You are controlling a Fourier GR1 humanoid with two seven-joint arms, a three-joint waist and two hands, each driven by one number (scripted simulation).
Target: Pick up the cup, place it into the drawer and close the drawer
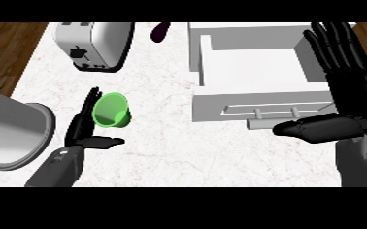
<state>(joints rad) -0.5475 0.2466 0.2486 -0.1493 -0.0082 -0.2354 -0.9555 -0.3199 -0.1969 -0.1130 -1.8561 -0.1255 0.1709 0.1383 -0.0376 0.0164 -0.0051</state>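
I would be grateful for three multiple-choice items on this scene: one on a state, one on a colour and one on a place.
1. The drawer is: A. shut; B. pulled open; C. missing.
2. The cup is: A. red; B. blue; C. green.
3. The cup is found: A. in the drawer; B. on the counter beside the left hand; C. on the floor.
Answers: 1 B, its white inside shows; 2 C, it is bright green; 3 B, it is right by the left hand's straight fingers.
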